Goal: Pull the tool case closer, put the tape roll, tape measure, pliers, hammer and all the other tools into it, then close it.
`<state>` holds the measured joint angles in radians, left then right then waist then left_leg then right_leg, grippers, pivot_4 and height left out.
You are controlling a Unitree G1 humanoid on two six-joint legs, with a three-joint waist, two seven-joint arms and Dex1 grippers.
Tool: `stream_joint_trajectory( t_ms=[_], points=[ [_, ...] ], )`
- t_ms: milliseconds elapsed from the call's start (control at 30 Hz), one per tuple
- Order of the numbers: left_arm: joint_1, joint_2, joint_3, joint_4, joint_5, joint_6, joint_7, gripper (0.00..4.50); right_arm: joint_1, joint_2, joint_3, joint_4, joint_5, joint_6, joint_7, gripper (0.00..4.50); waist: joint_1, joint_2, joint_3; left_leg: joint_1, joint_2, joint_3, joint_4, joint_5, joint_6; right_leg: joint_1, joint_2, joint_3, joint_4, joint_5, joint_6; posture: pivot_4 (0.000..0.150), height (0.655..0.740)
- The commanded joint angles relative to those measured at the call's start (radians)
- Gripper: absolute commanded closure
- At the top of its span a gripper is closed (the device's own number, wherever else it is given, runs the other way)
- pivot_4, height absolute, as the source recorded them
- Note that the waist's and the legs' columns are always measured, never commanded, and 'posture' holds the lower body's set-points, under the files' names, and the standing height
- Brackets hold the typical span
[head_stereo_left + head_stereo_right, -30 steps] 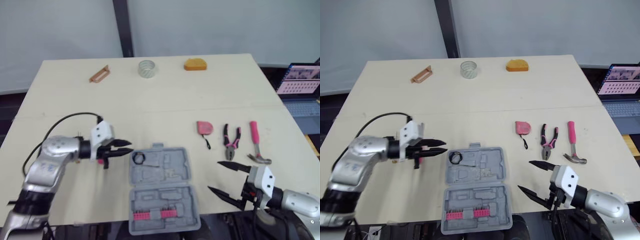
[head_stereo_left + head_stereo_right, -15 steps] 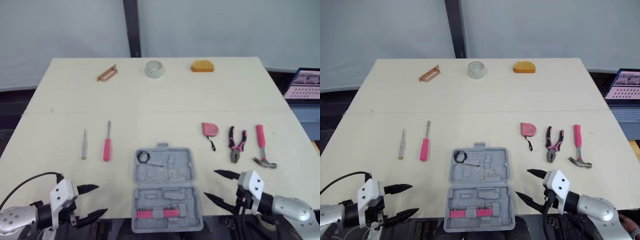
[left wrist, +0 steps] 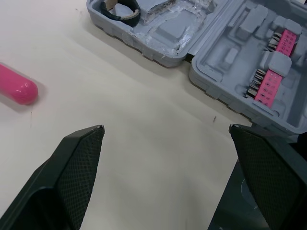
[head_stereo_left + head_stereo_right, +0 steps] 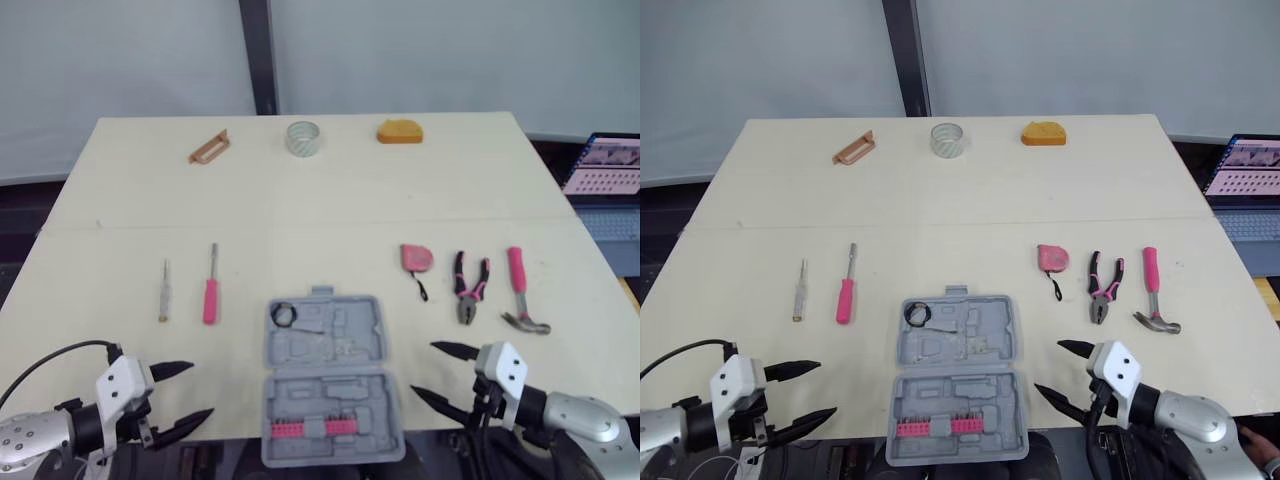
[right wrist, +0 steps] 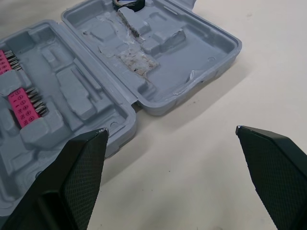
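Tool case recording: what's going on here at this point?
The left hand and right hand hover open and empty at the near edge of the table, either side of the open tool case. The pink screwdriver, tape measure, pliers and hammer lie outside it, not yet packed.

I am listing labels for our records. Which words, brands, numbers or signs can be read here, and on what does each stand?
Nothing can be read for certain.
On the laptop screen: rows of content, too blurred to read.
On the pink bit holder in the tool case: dark marks, too small to read.
On the tape measure: no label can be made out.
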<state>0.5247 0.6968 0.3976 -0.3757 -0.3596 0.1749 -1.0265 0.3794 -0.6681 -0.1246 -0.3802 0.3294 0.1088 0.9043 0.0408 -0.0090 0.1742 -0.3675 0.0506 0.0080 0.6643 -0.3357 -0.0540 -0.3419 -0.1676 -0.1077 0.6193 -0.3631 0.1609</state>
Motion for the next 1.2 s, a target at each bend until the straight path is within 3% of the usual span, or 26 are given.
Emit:
stream_joint_trajectory(
  t_ms=[33,267,500,667,767,933,1200],
  points=[
    [-0.046,-0.006,-0.003,-0.063,-0.077,0.006,0.002,0.02,-0.007,0.009,-0.043,-0.022,-0.005,0.001,-0.051,0.00,0.001,0.000,0.000,0.000,0.000,0.000,0.000,0.000,0.000,0.000,0.000,0.000,0.000,0.000,0.000,0.150,0.7349],
    [-0.198,0.036,-0.070,-0.177,-0.243,0.109,-0.044,0.02,-0.006,0.143,-0.067,-0.196,-0.038,0.130,-0.320,0.00,0.002,0.002,-0.001,0.000,0.000,0.000,0.000,0.000,0.000,0.000,0.000,0.000,0.001,0.000,0.000,0.150,0.7349],
    [-0.235,0.063,-0.117,-0.178,-0.246,0.122,-0.065,0.02,-0.012,0.268,-0.012,-0.369,-0.096,0.347,-0.548,0.00,-0.016,0.004,-0.002,0.000,0.000,0.000,-0.001,0.000,0.000,-0.002,0.000,0.001,0.001,0.000,0.000,0.150,0.7349],
    [-0.280,0.068,-0.128,-0.177,-0.239,0.142,-0.035,0.02,-0.145,0.359,0.046,-0.410,-0.057,0.630,-0.674,0.00,-0.018,0.005,-0.002,0.000,0.000,0.000,-0.001,0.000,0.000,-0.002,0.000,0.001,0.001,0.000,0.000,0.150,0.7349],
    [-0.293,0.072,-0.130,-0.182,-0.238,0.155,-0.023,0.02,-0.268,0.393,0.060,-0.344,-0.077,0.773,-0.741,0.00,-0.019,0.005,-0.002,-0.001,0.000,0.000,-0.001,0.000,0.000,-0.003,0.000,0.001,0.001,0.000,0.000,0.150,0.7349],
    [-0.317,0.087,-0.127,-0.168,-0.230,0.168,-0.008,0.02,-0.438,0.426,0.047,-0.159,-0.107,0.838,-0.796,0.00,-0.018,0.005,-0.002,-0.001,0.000,0.001,-0.001,0.000,0.000,-0.004,0.000,0.001,0.001,0.000,0.000,0.150,0.7349],
    [-0.327,0.087,-0.133,-0.191,-0.224,0.180,0.027,0.02,-0.633,0.428,0.059,0.156,-0.160,0.740,-0.795,0.00,-0.028,0.006,-0.002,-0.003,0.000,0.004,-0.002,0.000,0.000,-0.008,0.000,0.002,0.003,0.000,0.000,0.150,0.7349]
  ],
)
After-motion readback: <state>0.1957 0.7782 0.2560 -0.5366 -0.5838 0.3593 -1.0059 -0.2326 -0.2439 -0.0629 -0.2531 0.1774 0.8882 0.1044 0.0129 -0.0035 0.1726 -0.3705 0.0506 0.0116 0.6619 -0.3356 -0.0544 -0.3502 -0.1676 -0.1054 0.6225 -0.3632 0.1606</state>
